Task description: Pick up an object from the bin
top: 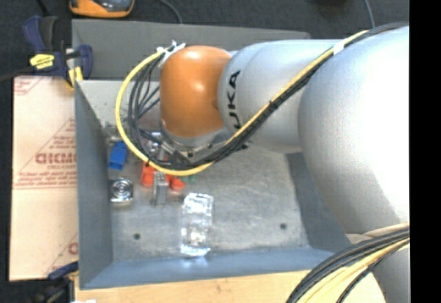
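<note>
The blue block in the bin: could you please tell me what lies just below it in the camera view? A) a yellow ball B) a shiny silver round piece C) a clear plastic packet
B: the shiny silver round piece sits directly below the blue block; the clear plastic packet lies farther right.

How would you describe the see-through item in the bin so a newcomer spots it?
Start at the grey bin and look by the wall nearest the camera, below the arm's orange cover. There lies a clear plastic packet. Unlike the blue block, round metal piece and orange piece to its left, it is colourless and see-through.
</note>
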